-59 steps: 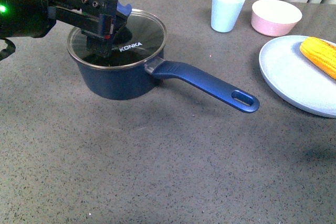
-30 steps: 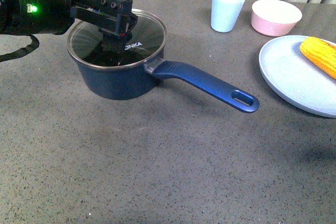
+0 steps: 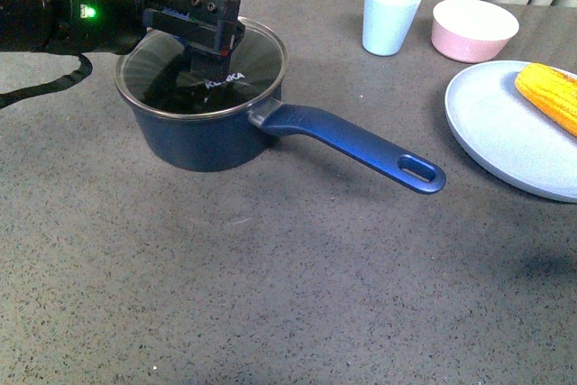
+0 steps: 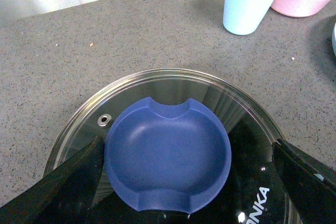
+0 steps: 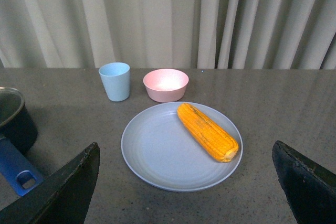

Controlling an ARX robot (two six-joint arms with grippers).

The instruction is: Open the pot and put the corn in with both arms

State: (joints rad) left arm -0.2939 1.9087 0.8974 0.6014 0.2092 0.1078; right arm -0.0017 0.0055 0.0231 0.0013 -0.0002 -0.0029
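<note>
The navy pot (image 3: 203, 137) stands at the back left with its glass lid (image 3: 257, 65) on and its long handle (image 3: 361, 143) pointing right. My left gripper (image 3: 209, 53) hangs open over the lid's middle. In the left wrist view the lid's blue knob (image 4: 168, 150) lies between the two spread fingers of the left gripper (image 4: 189, 184), untouched. The corn (image 3: 550, 96) lies on a pale blue plate (image 3: 500, 142) at the right. My right gripper (image 5: 186, 190) is open, back from the plate (image 5: 152, 156) and the corn (image 5: 207, 132), and is out of the front view.
A light blue cup (image 3: 390, 15) and a pink bowl (image 3: 474, 29) stand at the back, between pot and plate. Curtains hang behind the table's far edge. Grey speckled tabletop (image 3: 270, 295) stretches in front of the pot.
My left gripper has moved a little right over the lid, from just left of the middle to over the middle, where the knob is. Pot, corn and plate have not moved.
</note>
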